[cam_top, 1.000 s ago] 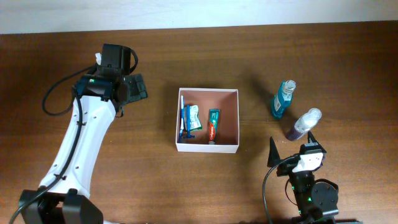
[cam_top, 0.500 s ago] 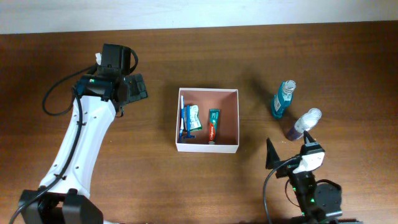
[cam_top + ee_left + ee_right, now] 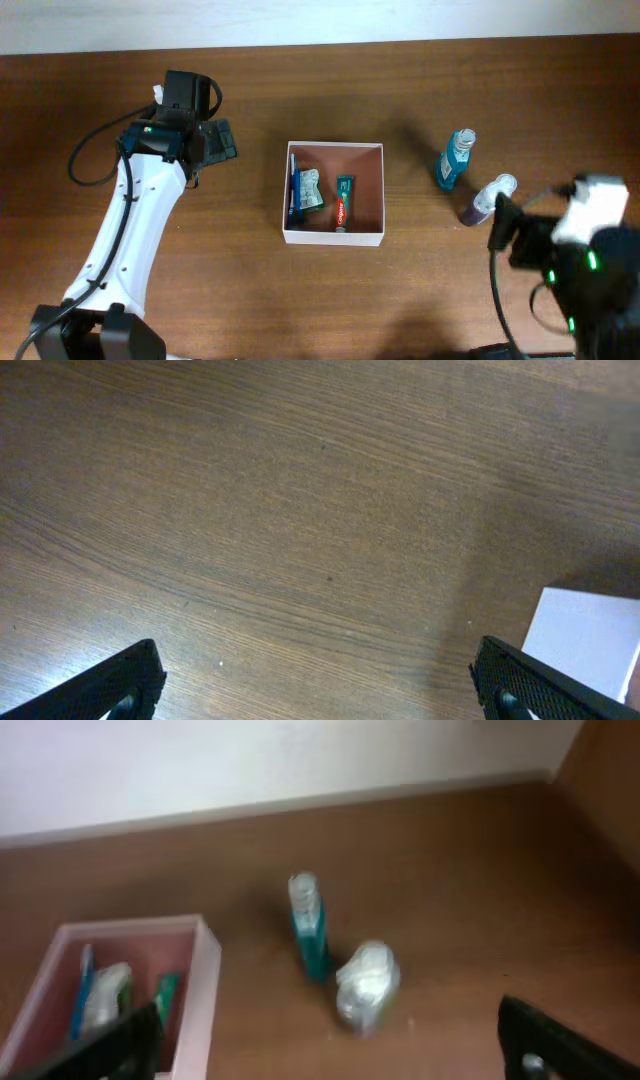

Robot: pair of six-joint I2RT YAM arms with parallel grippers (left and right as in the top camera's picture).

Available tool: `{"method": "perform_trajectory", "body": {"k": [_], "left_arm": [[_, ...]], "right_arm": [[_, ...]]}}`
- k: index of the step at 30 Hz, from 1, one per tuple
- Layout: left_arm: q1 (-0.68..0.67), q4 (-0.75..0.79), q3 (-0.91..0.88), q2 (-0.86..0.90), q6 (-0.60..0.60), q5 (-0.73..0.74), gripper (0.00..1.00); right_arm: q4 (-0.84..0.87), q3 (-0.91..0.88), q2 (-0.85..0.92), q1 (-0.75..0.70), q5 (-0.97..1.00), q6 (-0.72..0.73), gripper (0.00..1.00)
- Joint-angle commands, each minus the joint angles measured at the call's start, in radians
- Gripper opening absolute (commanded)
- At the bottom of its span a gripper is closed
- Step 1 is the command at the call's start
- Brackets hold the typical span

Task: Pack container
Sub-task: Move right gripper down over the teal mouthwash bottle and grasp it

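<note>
Reach step: right gripper (image 3: 335, 1055), spread, hovers by the clear bottle (image 3: 488, 200) right of the container (image 3: 333, 238); next, straddle and pinch the blue bottle. Left gripper (image 3: 330, 685) also spread.

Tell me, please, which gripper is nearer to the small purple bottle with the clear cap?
Right. The right gripper is close beside the small purple bottle; the left gripper is far off, on the other side of the white-walled square container.
</note>
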Motion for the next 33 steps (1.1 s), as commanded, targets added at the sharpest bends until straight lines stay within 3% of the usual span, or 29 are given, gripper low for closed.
{"method": "perform_trajectory", "body": {"k": [1,8,13,22,33], "left_arm": [[0.003,-0.001,0.008,-0.005,0.005,-0.014,1.00],[0.003,-0.001,0.008,-0.005,0.005,-0.014,0.99],[0.003,-0.001,0.008,-0.005,0.005,-0.014,0.99],[0.003,-0.001,0.008,-0.005,0.005,-0.014,0.99],[0.003,-0.001,0.008,-0.005,0.005,-0.014,0.99]], "right_arm": [[-0.044,0.096,0.172,-0.007,0.032,0.019,0.98],[-0.030,0.099,0.358,-0.007,0.058,0.007,0.98],[0.087,0.099,0.525,-0.007,0.053,-0.097,0.98],[0.245,0.099,0.792,-0.008,0.054,-0.098,1.00],[0.299,0.098,0.859,-0.031,-0.029,-0.093,0.67]]}}
